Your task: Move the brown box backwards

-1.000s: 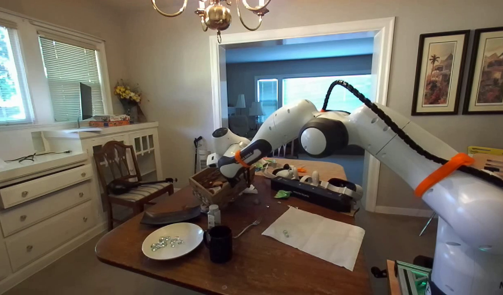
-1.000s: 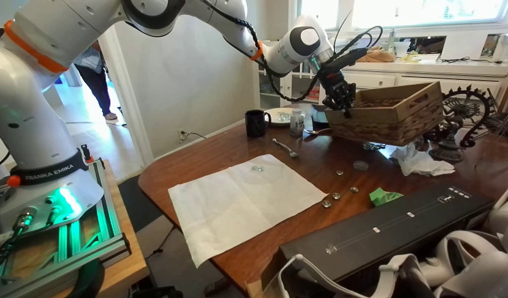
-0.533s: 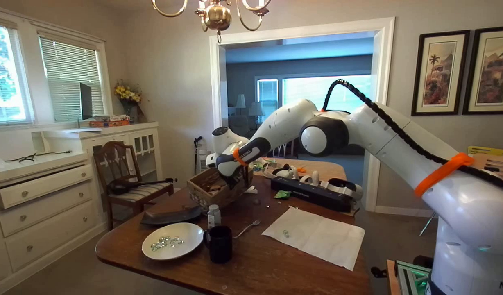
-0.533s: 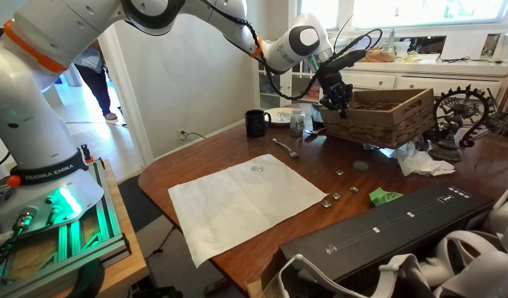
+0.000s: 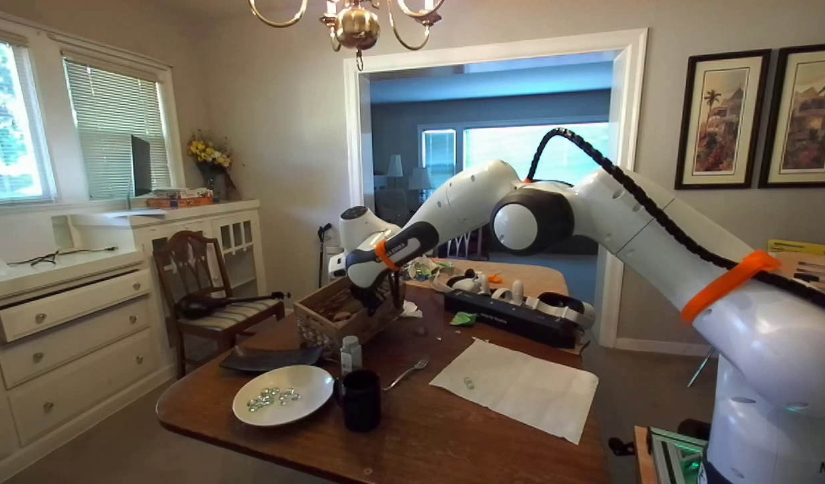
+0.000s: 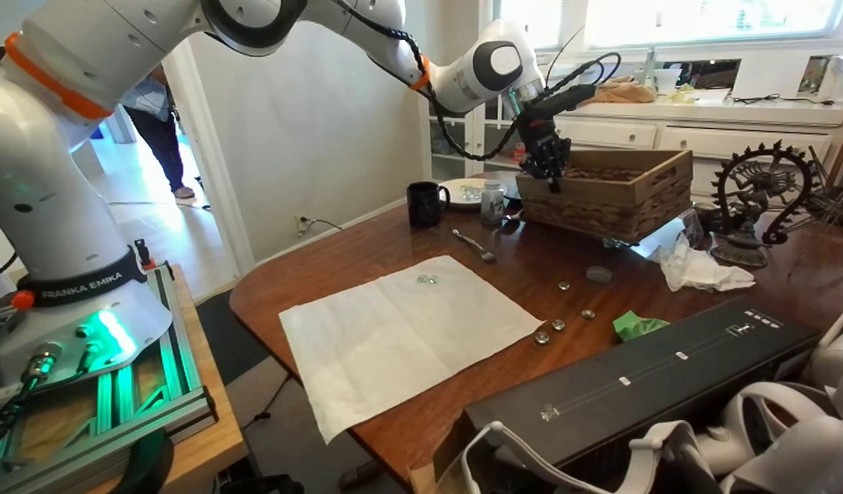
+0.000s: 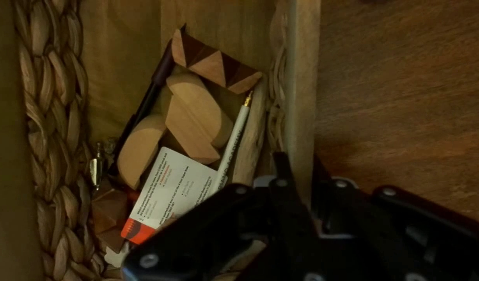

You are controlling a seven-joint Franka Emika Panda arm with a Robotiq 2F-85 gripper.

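Note:
The brown box (image 6: 593,209) is a tan open-topped box with woven sides and a wooden rim, shown in both exterior views (image 5: 325,334). It holds wooden pieces, a white pencil, a dark pen and a printed card. My gripper (image 6: 555,180) is shut on the near wall of the box, with one finger inside and one outside. In the wrist view the box's rim (image 7: 303,78) runs between the fingers (image 7: 298,162). The fingertips' lower ends are hidden. The box looks close above the table; I cannot tell whether its underside touches.
A black tray (image 5: 271,361), white plate (image 5: 318,386), small bottle (image 5: 350,356) and black mug (image 5: 362,401) stand near the box. A dark metal statue (image 6: 741,240), white crumpled plastic (image 6: 703,269) and long black carton (image 6: 641,370) are on the other side. A white cloth (image 6: 401,336) lies in front.
The gripper and the brown box have moved together, leftward in both exterior views and away from the statue. The box looks lower and more level. The black tray has shifted slightly left.

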